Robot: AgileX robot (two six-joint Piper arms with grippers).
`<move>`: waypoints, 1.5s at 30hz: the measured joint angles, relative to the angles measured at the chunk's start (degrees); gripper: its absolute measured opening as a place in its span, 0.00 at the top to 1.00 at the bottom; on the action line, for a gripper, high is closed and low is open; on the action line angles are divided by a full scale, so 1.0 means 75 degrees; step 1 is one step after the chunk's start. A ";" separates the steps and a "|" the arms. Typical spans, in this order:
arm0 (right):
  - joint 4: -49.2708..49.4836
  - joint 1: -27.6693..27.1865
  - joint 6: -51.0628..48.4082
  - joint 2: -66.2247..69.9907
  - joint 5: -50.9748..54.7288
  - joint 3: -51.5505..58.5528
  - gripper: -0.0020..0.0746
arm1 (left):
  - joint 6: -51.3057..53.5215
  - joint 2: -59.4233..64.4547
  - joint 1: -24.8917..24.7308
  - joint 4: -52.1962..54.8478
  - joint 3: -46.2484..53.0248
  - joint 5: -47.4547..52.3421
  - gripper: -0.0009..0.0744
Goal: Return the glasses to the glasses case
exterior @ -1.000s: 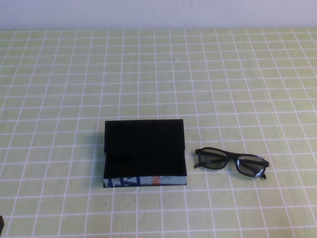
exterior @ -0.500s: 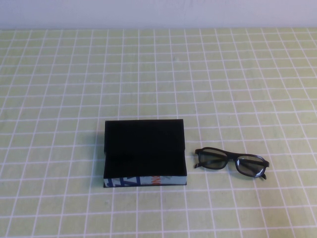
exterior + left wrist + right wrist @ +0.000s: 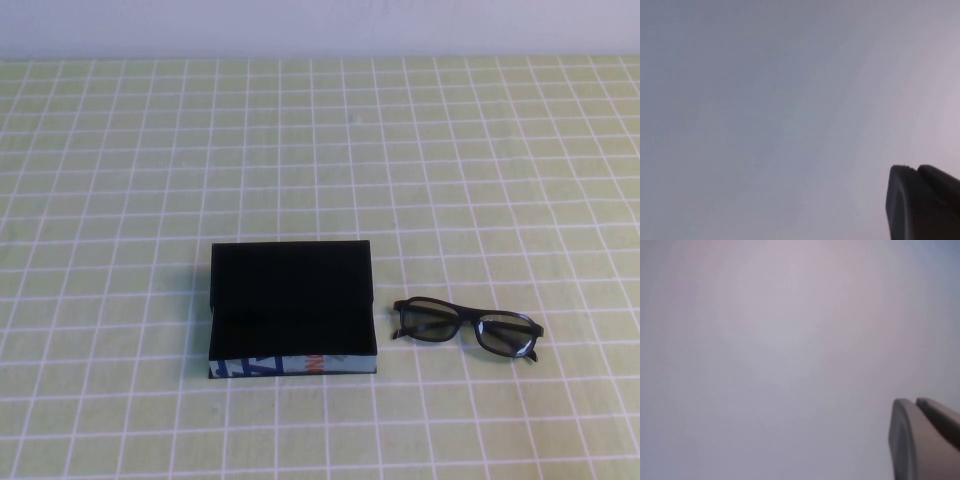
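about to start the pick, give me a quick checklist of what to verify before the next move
1. Glasses case open, lid up: ok.
2. Case interior free of other things: ok, only black lining shows.
3. Glasses reachable: ok, lying on the table beside the case on the robot's right, apart from it.
4. Glasses temples folded: ok.
5. Right pincer ready to grasp: not ok, it is shut, faces a blank wall and is outside the high view.
6. Left pincer out of the way: ok, outside the high view; shut.

Both wrist views cut off the left gripper [image 3: 922,202] and right gripper [image 3: 925,437].
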 joint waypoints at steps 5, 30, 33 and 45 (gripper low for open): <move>-0.1305 0.0000 0.0923 -0.0016 0.0663 -0.1492 1.00 | -0.0272 -0.0013 0.0000 0.0052 -0.0260 -0.0919 0.99; -0.0358 0.0152 -0.1169 0.6452 0.7914 -0.6038 1.00 | 0.0159 0.4570 0.0000 0.1451 -0.5313 0.7349 0.99; -0.0316 0.0568 -0.1857 0.7258 0.8173 -0.6227 1.00 | 0.0843 0.4728 0.0000 0.1362 -0.5344 0.7451 0.99; -0.0925 0.2341 -0.4832 1.1182 1.2166 -0.9794 1.00 | 0.1073 0.4763 0.0000 0.0520 -0.5344 0.8124 0.99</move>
